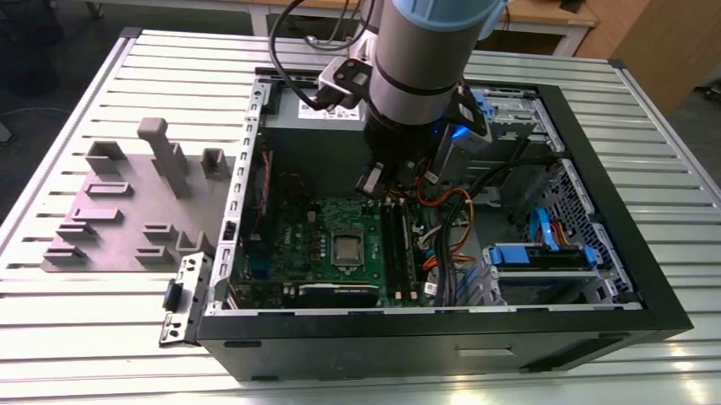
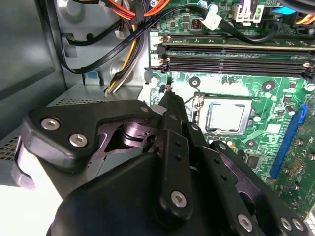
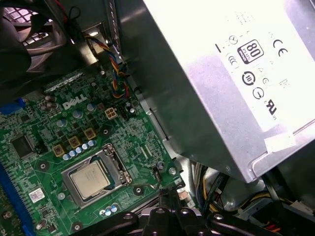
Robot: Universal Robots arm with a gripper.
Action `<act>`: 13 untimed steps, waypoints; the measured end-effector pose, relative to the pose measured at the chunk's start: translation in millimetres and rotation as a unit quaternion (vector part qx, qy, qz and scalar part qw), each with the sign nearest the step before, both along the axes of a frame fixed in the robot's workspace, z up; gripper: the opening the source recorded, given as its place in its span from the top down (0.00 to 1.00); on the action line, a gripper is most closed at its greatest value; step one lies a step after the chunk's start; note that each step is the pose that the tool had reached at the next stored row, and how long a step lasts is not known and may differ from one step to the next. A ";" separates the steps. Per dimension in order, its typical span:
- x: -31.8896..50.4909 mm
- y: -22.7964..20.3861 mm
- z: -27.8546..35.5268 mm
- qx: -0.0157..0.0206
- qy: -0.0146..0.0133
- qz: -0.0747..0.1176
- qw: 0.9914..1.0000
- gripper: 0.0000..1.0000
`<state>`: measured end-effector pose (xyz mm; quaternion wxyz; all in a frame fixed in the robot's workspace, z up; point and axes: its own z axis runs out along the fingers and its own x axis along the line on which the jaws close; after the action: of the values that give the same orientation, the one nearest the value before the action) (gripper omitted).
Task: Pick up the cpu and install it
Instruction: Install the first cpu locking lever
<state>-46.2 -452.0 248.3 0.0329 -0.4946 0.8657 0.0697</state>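
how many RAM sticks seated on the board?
2: long black memory sticks, side by side in neighbouring slots beside the socket holding the silver-topped square cpu, on the side away from the blue slot. None seems hidden.

Gripper (image 2: 169,96) downward, jaws closed, empty.

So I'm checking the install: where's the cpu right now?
The cpu sits in the socket on the green motherboard, beside the black memory sticks in the second wrist view, apart from the gripper.
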 end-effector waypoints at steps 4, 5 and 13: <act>-0.1 1.0 -1.2 0.002 0.000 0.001 1.000 0.89; -0.1 1.3 -1.8 0.003 0.000 0.001 1.000 0.89; -5.9 3.4 -6.0 0.006 0.000 0.001 1.000 0.89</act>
<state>-52.1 -448.6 242.3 0.0356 -0.4954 0.8647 0.0745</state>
